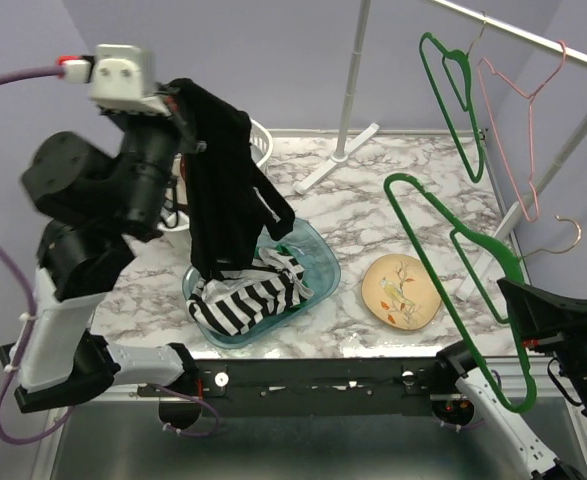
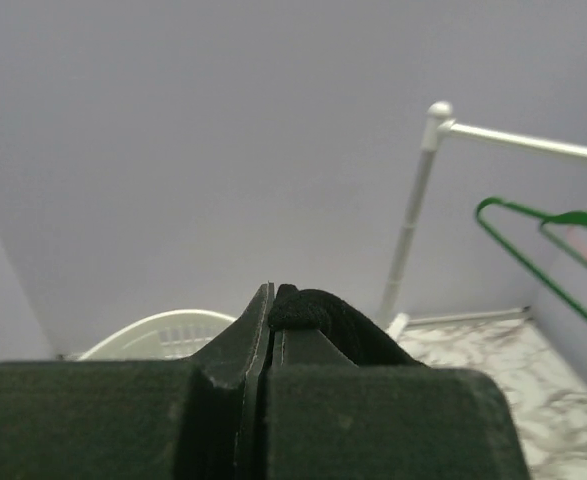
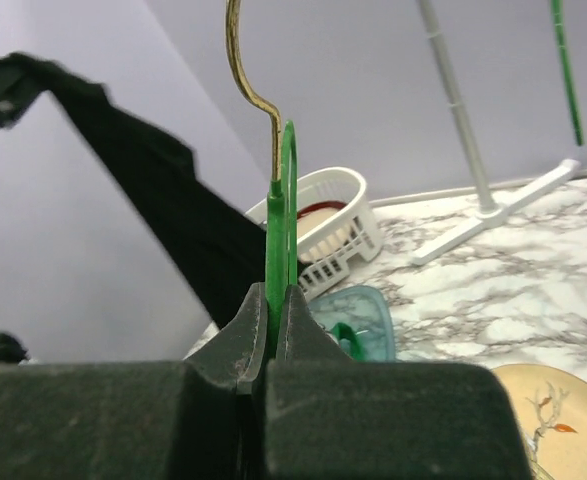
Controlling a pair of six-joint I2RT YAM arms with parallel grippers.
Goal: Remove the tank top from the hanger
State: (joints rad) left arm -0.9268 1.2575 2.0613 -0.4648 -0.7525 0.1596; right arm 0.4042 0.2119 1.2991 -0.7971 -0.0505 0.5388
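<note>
The black tank top [image 1: 223, 180] hangs like a curtain from the left gripper [image 2: 271, 300] down into the teal bin [image 1: 323, 255], walling off the bin's 10 o'clock side. At its 3 o'clock lies a plate [image 1: 401, 290]. Just beyond, the green hanger [image 3: 289, 190] slants across, pinched in the right gripper [image 3: 278, 295]. Bare marble table [image 1: 393, 200] stays open toward 1 o'clock, up to the rack foot [image 1: 335, 160]. A white basket [image 1: 261, 138] crowds 11 o'clock.

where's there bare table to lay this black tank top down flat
Bare marble table shows between the rack foot and the hanging green hangers, and just behind the teal bin. The front is crowded: bin, plate, and the held hanger slanting over the right. The white basket fills the back left.
</note>
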